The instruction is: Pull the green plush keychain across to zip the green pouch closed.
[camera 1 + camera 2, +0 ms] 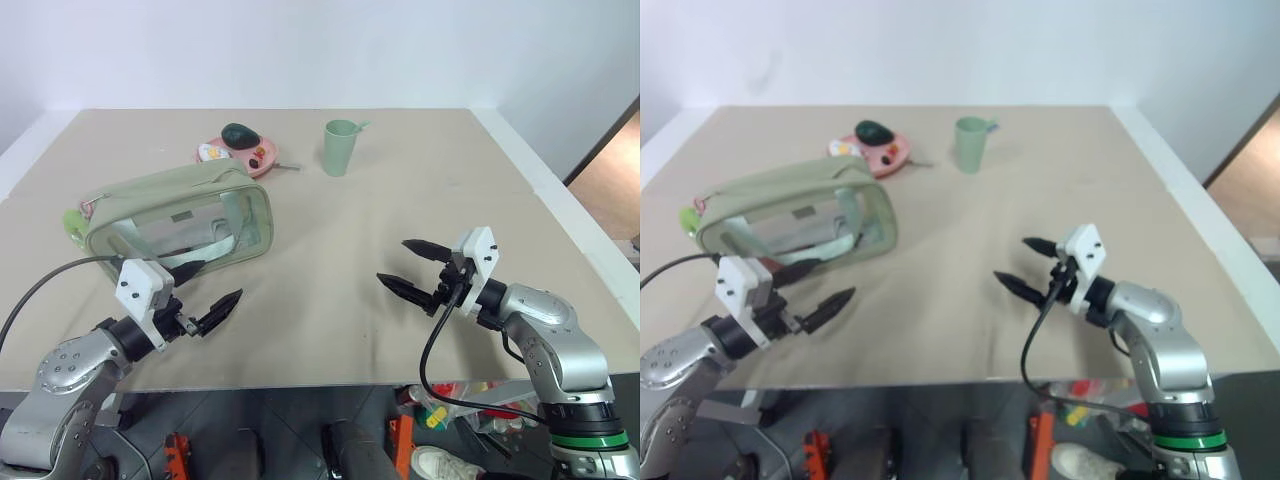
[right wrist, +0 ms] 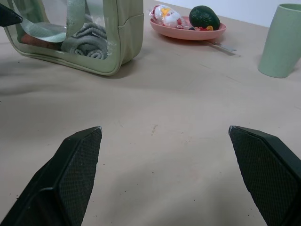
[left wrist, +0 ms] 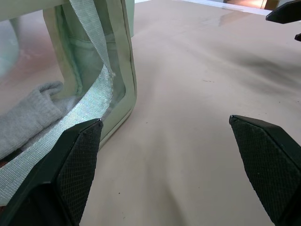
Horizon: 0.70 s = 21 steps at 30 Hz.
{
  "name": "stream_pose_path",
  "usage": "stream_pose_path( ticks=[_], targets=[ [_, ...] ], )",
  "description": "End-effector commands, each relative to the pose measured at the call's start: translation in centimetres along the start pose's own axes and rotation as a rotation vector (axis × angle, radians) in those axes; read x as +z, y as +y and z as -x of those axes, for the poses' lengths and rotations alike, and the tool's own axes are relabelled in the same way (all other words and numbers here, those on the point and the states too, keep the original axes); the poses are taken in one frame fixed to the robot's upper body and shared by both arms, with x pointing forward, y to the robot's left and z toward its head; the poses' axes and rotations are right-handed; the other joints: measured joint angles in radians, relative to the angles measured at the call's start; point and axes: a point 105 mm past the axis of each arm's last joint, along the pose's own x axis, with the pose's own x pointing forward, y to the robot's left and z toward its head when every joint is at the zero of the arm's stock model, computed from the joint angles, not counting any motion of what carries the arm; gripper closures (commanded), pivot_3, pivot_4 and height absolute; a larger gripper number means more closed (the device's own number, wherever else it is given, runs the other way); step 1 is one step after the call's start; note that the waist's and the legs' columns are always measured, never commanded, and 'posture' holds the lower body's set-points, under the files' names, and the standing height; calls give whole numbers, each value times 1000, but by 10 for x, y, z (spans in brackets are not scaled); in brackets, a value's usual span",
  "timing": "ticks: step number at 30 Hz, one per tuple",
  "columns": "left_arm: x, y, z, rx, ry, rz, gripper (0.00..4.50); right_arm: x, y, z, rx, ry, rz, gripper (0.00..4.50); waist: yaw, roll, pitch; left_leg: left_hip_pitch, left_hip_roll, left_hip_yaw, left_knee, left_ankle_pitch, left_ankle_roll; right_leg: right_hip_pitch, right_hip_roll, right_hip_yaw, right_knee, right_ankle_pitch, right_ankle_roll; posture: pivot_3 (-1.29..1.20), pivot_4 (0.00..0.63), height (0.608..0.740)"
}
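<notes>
While both grippers are hanging wide open and empty, nothing is being pulled yet. The green plush keychain (image 1: 73,220) is lying beyond the left gripper (image 1: 200,300), at the far end of the green pouch (image 1: 185,215), well apart from the right gripper (image 1: 410,268).

Matt fabric green pouch (image 1: 190,205) with glossy clear plastic sides, fuzzy green plush keychain (image 1: 73,221)

We see two silver-grey metal arms. Each ends in a black wrist with a white angular block and two black tapered fingers with cross-hatched pads (image 2: 80,165). A black cable loops from each wrist; the right arm carries a green band.
</notes>
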Motion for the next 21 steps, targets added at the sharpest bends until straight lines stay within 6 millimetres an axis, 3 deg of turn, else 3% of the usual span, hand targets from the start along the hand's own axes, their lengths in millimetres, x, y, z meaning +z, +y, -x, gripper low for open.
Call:
stream_pose_path(
  ticks=[1,4,15,21],
  targets=[
    [12,-9,-4,-42,-31,9,36,14,-2,2,1,-24,43,22,0,0,0,0,0,0,0,0,0,0,0,0,0,0,0,0,150,740],
    [13,-18,-7,-89,-36,58,36,16,-1,3,-4,-28,51,22,0,0,0,0,0,0,0,0,0,0,0,0,0,0,0,0,150,740],
    [16,-20,-9,-100,-29,55,36,18,3,2,18,-41,50,22,0,0,0,0,0,0,0,0,0,0,0,0,0,0,0,0,150,740],
    [36,-25,-11,-172,-44,-29,36,29,16,-1,124,-98,50,22,0,-1,0,0,0,0,0,0,0,0,0,0,0,0,0,0,150,740]
  ],
)
